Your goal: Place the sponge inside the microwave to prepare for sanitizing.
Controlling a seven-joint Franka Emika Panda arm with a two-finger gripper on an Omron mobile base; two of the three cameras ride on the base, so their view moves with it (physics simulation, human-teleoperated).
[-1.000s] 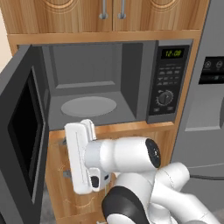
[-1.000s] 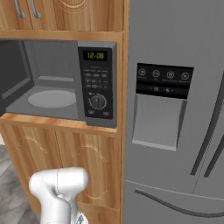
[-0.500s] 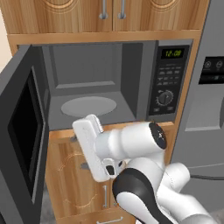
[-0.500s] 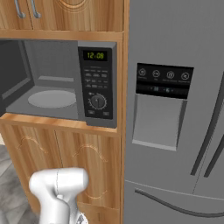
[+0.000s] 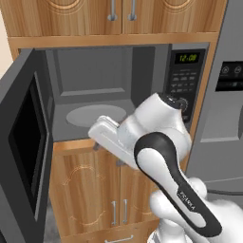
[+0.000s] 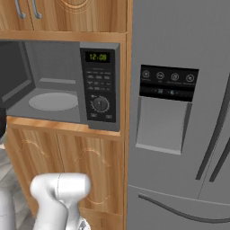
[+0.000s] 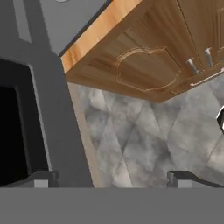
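Microwave (image 5: 118, 90) first: you have it set into the wooden cabinetry at chest height, its door (image 5: 23, 147) swung wide to the left with the black window facing inward. Inside, the pale round turntable (image 5: 92, 115) lies bare on the grey floor of the cavity, and you can see the same plate from the right base view too (image 6: 53, 101). The control panel (image 6: 99, 85) sits on the right of the opening, with green digits on top, rows of buttons below and a knob under them. As for the sponge, you cannot pick it out anywhere in these pictures, so where it lies cannot be told. Your end effector (image 7: 111, 178) points down past the door's edge at the grey tiled floor (image 7: 144, 140); its two dark fingertips (image 7: 41, 178) stand far apart with nothing between them. The white arm (image 5: 156, 142) crosses in front of the lower cabinet doors (image 5: 95, 190) beneath the oven. To the right stands a grey refrigerator (image 6: 179, 112) with a dispenser panel.
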